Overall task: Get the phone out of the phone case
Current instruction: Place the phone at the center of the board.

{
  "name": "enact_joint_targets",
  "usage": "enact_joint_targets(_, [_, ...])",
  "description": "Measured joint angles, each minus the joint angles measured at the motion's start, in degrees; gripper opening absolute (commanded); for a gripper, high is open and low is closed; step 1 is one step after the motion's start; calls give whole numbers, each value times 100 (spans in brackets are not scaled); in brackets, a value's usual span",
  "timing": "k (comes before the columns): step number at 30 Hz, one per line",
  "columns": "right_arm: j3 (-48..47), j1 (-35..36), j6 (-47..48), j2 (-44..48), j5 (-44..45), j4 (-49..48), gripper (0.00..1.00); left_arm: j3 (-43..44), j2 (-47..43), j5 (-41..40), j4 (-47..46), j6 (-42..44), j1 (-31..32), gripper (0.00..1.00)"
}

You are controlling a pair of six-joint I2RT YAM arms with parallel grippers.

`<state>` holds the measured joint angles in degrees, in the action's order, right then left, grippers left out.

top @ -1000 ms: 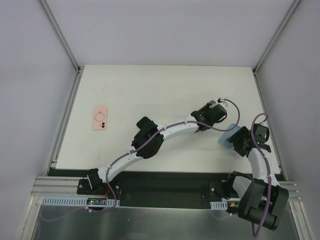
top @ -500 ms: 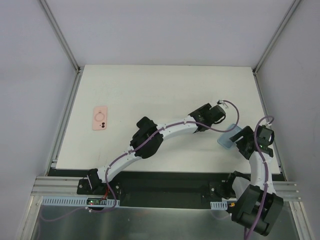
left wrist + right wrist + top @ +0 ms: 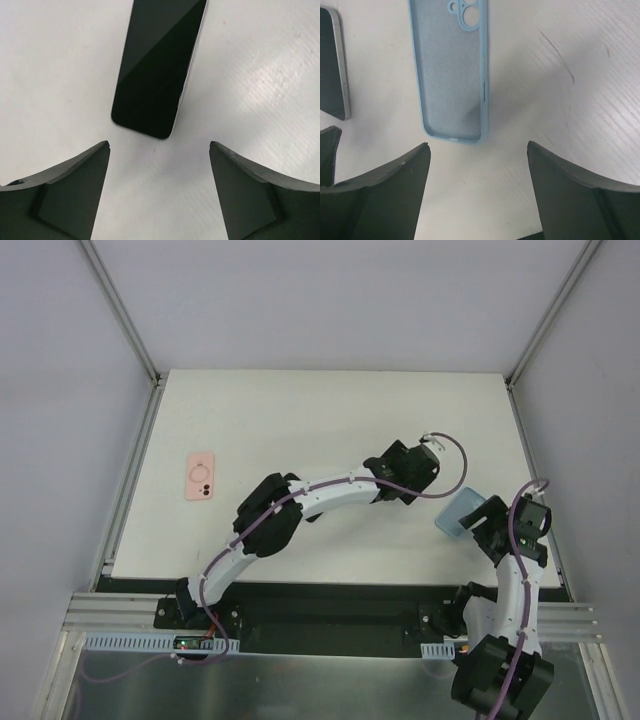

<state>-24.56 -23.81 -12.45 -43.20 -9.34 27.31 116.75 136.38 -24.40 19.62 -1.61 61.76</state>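
Right gripper (image 3: 477, 147) sits nearest, at the right side of the table (image 3: 330, 410), jaws spread and holding nothing. Just past its fingertips the blue case (image 3: 452, 75) lies flat with its inside up and camera cutout at the far end. No phone is in it. Left gripper (image 3: 159, 150) reaches across from the left, also spread wide with nothing between its fingers. The phone (image 3: 157, 70) lies flat on the table just beyond those fingertips, dark screen up, out of the case. In the right wrist view the phone's edge shows just left of the blue case, apart from it. A pink case (image 3: 200, 478) lies well apart near the table's left edge.
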Motion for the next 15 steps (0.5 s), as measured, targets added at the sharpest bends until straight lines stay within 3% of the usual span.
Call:
enact_joint_targets(6, [-199, 83, 153, 363, -166, 275, 82, -1521, -1460, 120, -35, -649, -205, 83])
enact_joint_targets(8, [-330, 238, 236, 446, -138, 398, 91, -2004, -1897, 144, -68, -857, -354, 83])
enact_joint_targets(15, [-1108, 1744, 437, 426, 262, 691, 100, -3939, -3397, 647, -70, -2044, -1357, 91])
